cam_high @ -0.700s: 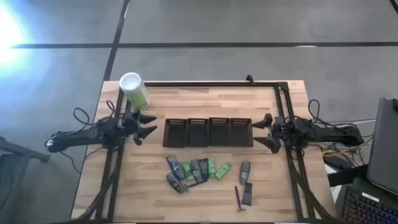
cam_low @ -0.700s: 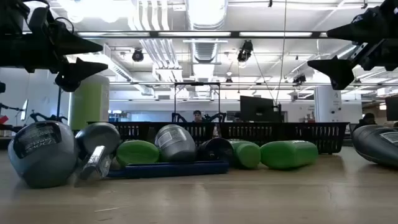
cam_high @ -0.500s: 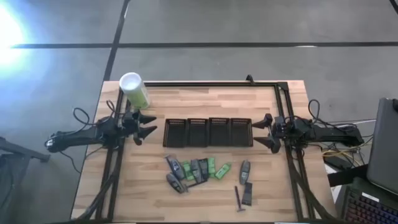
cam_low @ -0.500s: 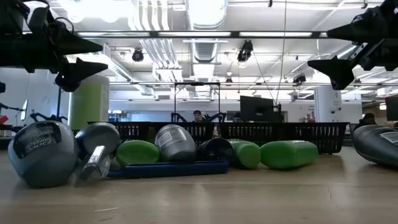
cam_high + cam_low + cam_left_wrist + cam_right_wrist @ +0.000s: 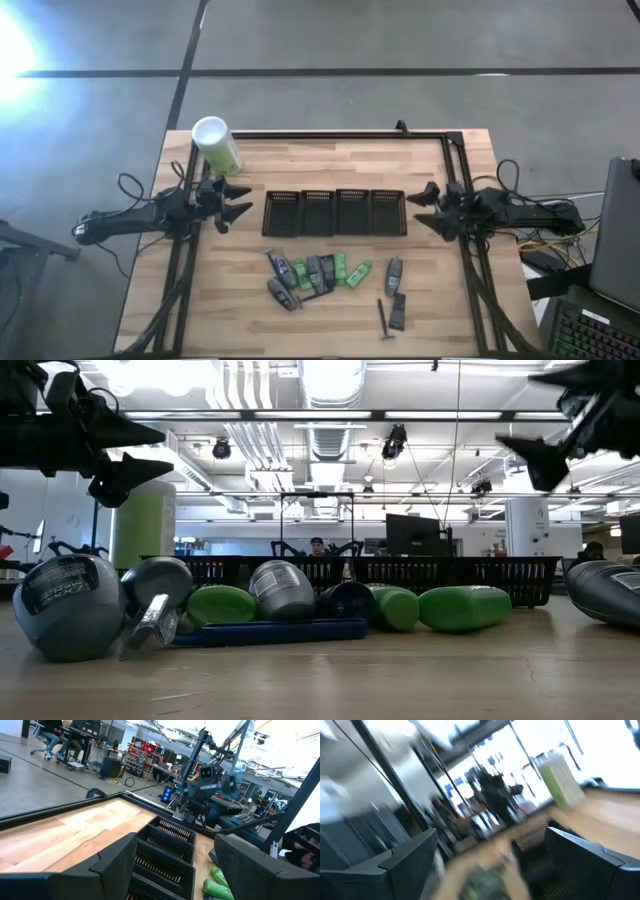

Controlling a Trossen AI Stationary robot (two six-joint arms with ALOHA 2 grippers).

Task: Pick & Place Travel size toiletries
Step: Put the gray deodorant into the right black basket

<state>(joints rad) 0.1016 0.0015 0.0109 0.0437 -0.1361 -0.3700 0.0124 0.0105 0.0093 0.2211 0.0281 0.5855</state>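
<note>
- Your right hand [image 5: 424, 208] hangs above the bench [image 5: 250, 320], fingers apart and holding nothing, just past the right end of the mesh trays [image 5: 335, 212].
- Your left hand [image 5: 233, 201] waits by the trays' left end, also spread and empty, beside the green canister [image 5: 217, 146].
- The toiletries [image 5: 318, 274] lie clustered in front of the trays; one grey tube [image 5: 394, 275] and a razor [image 5: 383, 318] sit apart on the right.
- Judging from this, take that lone tube first: come straight down and straddle its narrow width.
</note>
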